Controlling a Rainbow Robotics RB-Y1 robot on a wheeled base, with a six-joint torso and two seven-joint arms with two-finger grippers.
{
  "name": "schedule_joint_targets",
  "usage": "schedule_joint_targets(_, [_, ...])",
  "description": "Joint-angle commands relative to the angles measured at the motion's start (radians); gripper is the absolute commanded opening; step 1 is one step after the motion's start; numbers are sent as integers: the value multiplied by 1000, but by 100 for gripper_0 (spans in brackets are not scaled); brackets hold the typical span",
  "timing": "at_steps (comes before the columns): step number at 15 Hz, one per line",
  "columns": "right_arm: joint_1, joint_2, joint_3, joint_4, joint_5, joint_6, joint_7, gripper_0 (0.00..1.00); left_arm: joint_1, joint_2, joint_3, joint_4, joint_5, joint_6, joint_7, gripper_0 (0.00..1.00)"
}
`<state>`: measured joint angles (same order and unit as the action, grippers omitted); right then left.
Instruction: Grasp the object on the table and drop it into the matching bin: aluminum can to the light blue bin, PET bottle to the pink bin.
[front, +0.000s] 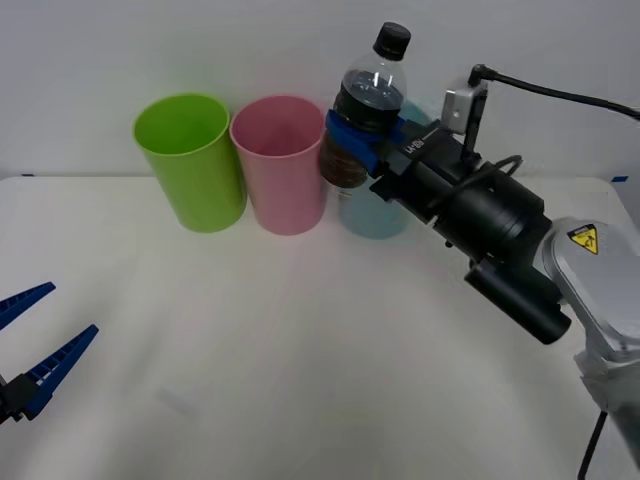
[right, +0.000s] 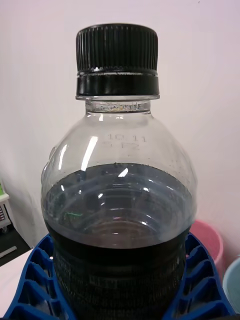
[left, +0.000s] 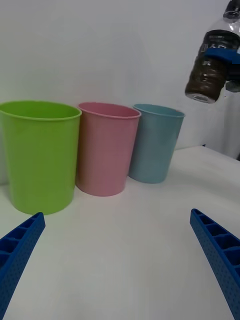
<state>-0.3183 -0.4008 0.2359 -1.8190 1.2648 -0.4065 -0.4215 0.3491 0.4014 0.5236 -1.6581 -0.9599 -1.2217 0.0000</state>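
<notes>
My right gripper (front: 360, 135) is shut on the PET bottle (front: 368, 100), a clear bottle with a black cap and dark label. It holds the bottle upright in the air, above rim height. In the front view the bottle overlaps the gap between the pink bin (front: 285, 165) and the light blue bin (front: 375, 215). The left wrist view places the bottle (left: 210, 70) beside the light blue bin (left: 155, 142), not over the pink bin (left: 105, 150). Close up, the blue fingers (right: 200, 275) clasp the bottle (right: 117, 200) around its label. My left gripper (front: 70, 308) is held open above the table at the near left.
A lime green bin (front: 192, 160) stands left of the pink one, the three bins in a row at the back of the white table (front: 300, 350). A white wall rises right behind the bins. The right arm's black body reaches in from the right.
</notes>
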Motion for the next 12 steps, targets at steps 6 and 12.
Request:
schedule_joint_targets(6, [-332, 231, 2, 435, 148, 84, 21, 0, 0, 0, 0, 0, 0, 0, 0, 100])
schedule_joint_targets(12, [-539, 344, 2, 731, 183, 255, 79, 0, 0, 0, 0, 0, 0, 0, 0, 100])
